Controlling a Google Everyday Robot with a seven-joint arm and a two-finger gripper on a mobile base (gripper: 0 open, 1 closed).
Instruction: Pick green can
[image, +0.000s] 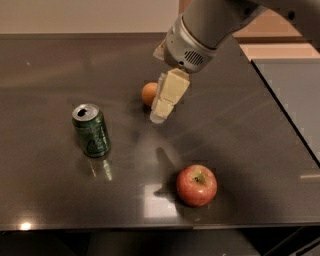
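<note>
Right of the green can (91, 131), the end effector (158, 115) hovers empty, fully open.

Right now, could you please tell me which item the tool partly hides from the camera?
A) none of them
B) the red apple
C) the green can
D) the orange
D: the tool hangs in front of the orange, covering its right edge. The green can stands in full view to the left, and the red apple lies in full view nearer the front.
</note>
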